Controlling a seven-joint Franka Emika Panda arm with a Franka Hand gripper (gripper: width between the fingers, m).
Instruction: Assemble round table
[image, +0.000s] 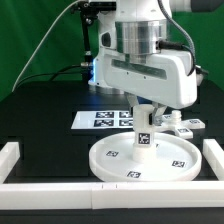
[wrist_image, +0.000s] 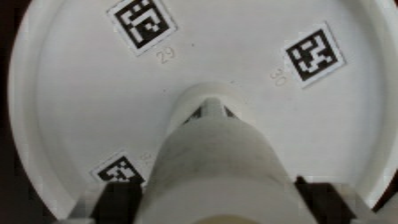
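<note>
Leg-fitting step. The gripper (image: 146, 112) is closed on the tagged cylindrical leg (image: 144, 137), held upright at the centre of the round tabletop disc (image: 108, 158), mid-near on the table. Seating is unclear. In the wrist view the fingers (wrist_image: 118, 196) hug both sides of the leg. Next move, probably: keep it vertical, press down and twist in. Marker board (image: 100, 120) behind the disc, small loose part (image: 182, 126) right, border rails (image: 214, 160) around. Nothing is in the way.

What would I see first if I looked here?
The big white robot arm fills the middle of the exterior view, its gripper closed on a short tagged leg. The leg stands upright at the centre of the round disc, whose black-and-white tags show in the wrist view.
</note>
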